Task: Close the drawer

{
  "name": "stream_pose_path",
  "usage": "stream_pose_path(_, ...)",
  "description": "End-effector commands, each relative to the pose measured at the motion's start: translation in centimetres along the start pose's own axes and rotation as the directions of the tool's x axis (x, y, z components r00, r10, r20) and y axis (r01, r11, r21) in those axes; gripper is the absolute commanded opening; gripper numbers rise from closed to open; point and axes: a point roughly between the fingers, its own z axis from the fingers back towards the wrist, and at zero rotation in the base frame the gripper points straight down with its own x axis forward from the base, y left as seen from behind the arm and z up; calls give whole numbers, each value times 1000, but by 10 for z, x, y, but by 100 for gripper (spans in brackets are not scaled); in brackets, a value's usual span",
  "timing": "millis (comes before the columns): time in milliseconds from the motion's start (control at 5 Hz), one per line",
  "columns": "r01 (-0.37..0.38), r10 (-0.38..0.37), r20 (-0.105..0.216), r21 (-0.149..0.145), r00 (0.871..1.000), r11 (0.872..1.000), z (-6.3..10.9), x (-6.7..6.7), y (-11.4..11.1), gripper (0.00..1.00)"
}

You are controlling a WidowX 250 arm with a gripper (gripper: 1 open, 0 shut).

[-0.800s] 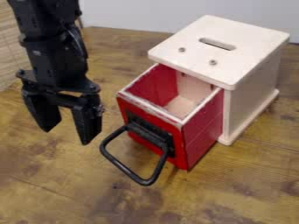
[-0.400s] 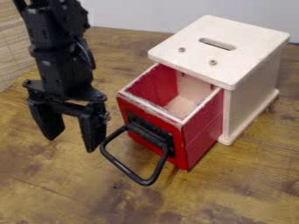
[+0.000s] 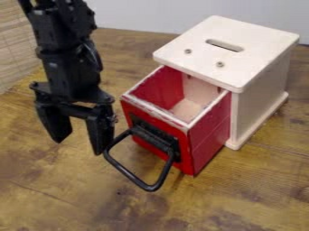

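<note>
One view only, from the camera looking down at an angle onto a worn brown wooden tabletop (image 3: 49, 194). Near the right edge of that surface, toward the far side, stands a cream wooden cabinet (image 3: 259, 86), box-shaped, with a flat top bearing a narrow dark slot (image 3: 225, 43) and two small dark dots near its front lip. From the cabinet's front face, a red box-shaped drawer (image 3: 182, 113) stands pulled well out toward the near left, its pale wood interior open to view from above. Its front is red with a smaller black plate on it, and from that plate a large black loop handle (image 3: 139, 162) hangs forward and down, its lower bar close to or resting on the tabletop near the middle of the near half; contact there cannot be told for sure.

At the left side of the surface a black robot arm comes down from the top left corner, ending in a black two-fingered gripper (image 3: 72, 137) that points straight down. Its jaws stand spread wide, with nothing between them. The right-hand finger (image 3: 97, 135) as seen here sits just beside the drawer's left front corner and above the handle's upper left bend, apart from both. A pale woven surface shows at the far left edge.
</note>
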Motion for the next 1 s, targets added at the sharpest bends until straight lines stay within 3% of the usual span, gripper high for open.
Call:
stream_pose_path(0,-52,53,57,-11,997,999,16,9,13,100)
stream_pose_path(200,-87,88,68,-10,994,996,23,11,19,100)
stream_pose_path(400,-43,42,69,12,997,999,28,13,22,100)
stream_pose_path(800,2,-4,50,35,999,999,0,9,8,100)
